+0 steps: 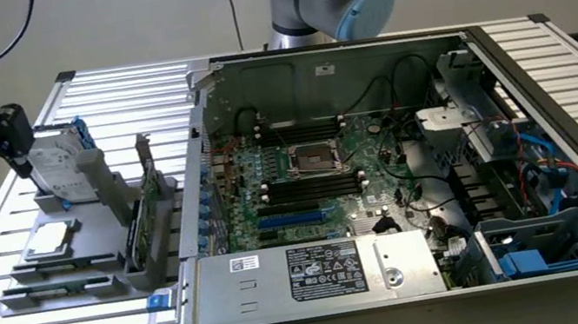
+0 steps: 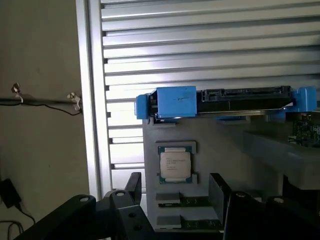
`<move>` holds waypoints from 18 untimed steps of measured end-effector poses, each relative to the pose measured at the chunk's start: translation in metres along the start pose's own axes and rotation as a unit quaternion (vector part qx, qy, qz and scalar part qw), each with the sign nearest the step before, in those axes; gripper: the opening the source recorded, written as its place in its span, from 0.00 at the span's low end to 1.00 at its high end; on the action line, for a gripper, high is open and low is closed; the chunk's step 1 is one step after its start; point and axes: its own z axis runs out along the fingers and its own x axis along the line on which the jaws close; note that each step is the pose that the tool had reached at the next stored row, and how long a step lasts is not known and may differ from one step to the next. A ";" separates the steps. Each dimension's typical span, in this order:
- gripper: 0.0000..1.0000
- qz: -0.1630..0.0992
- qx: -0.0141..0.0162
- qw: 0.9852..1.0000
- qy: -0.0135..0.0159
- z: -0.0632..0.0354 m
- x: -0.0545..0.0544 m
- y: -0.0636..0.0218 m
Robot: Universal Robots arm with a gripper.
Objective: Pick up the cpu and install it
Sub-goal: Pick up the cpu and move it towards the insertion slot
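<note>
My fingers [image 2: 218, 192] stand wide apart and empty above the grey plastic holder [image 2: 150, 145] on the slatted aluminium worktop [image 2: 200, 45]. Just ahead of them, in line with the gap between them, lies the small square cpu with its shiny silver-grey metal top [image 2: 174, 165]. It rests flat in a recess of that holder, untouched. Further beyond sits the large silver hard drive in a blue frame [image 2: 175, 102]. I judge the cpu light, stiff and slick on top, with a delicate underside. Opposite edges of its pale rim look the fair place to grip. How deep it sits in the recess I cannot quite tell.
</note>
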 end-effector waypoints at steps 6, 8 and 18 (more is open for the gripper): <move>0.65 -0.004 0.000 1.000 0.000 0.0110 0.000 -0.0005; 0.65 -0.006 0.000 1.000 0.000 0.0146 -0.001 -0.0014; 0.65 -0.011 0.000 1.000 0.000 0.0324 -0.002 -0.0121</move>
